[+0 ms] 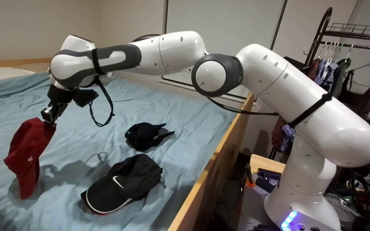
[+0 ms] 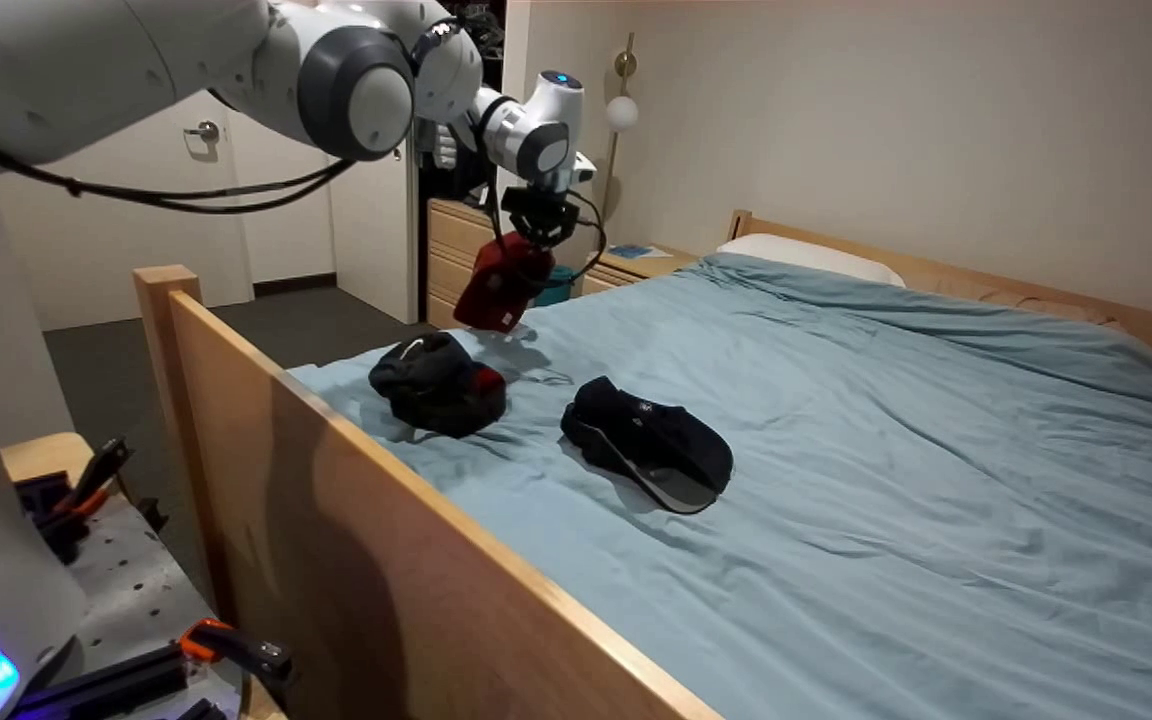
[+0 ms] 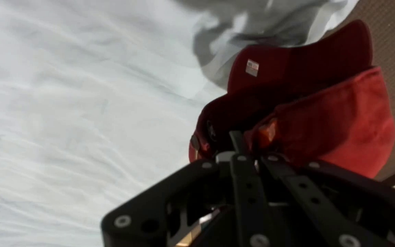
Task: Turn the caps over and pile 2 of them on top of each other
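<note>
1. One red cap point(image 1: 30, 150) hangs directly below the gripper point(image 1: 50, 120) and touches it. The grip is drawn narrow, pinching the cloth.
2. It is held at the end opposite its brim, so the brim points down. In an exterior view the long axis runs close to upright, the top leaning to the right. I cannot tell whether the brim's tip touches the sheet point(image 2: 886, 480).
3. In the wrist view the cap's hollow faces the camera, and a pale sticker point(image 3: 252, 67) shows under the brim. The cap covers part of the bed's point(image 2: 476, 620) edge there, with sheet on one side and brown floor point(image 3: 394, 48) on the other.
4. The black cap point(image 1: 136, 179) with a white swoosh lies crown up on the sheet, apart from the gripper. Its brim points to the lower left in an exterior view, and its long axis slants up to the right from there.
5. A dark cap point(image 1: 143, 136) lies on the sheet too, touching neither of the others. Two thin edges stick out to the right; whether it is one cap or a pair I cannot tell.
6. Beyond the bed, a teal bin point(image 2: 557, 290) stands between a dresser point(image 2: 458, 235) and a nightstand point(image 2: 671, 265); the contents of bin and dresser are hidden from me.
</note>
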Robot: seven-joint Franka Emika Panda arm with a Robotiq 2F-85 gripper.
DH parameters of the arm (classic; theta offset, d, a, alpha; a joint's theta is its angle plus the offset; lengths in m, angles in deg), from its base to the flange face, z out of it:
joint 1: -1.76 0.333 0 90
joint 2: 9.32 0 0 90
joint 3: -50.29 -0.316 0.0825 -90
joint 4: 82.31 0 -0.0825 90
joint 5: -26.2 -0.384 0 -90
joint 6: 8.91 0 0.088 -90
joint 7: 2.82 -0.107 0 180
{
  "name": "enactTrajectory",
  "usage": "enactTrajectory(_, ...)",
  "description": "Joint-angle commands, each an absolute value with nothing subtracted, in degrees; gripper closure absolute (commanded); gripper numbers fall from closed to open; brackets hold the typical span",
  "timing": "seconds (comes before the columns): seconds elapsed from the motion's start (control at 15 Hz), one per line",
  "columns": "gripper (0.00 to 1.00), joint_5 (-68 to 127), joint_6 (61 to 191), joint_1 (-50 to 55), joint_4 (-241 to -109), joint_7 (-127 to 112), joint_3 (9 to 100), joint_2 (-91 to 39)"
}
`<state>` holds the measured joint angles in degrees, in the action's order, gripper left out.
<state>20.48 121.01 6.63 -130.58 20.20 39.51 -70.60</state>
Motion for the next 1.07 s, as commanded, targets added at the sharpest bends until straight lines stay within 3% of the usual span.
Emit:
enactTrajectory(0.0,0.99,23.5,121.9,4.9,-141.8,24.1,42.1,-63.3)
enactTrajectory(0.2,0.99,27.1,124.1,4.4,-146.9,22.8,45.1,-60.9)
enactTrajectory(0.27,0.72,28.0,125.6,4.3,-148.4,21.8,45.9,-60.4)
enactTrajectory(0.47,0.6,30.5,128.5,4.1,-153.3,20.7,47.7,-58.2)
enactTrajectory(1.0,0.08,27.1,133.7,3.1,-161.5,9.9,47.1,-50.0)
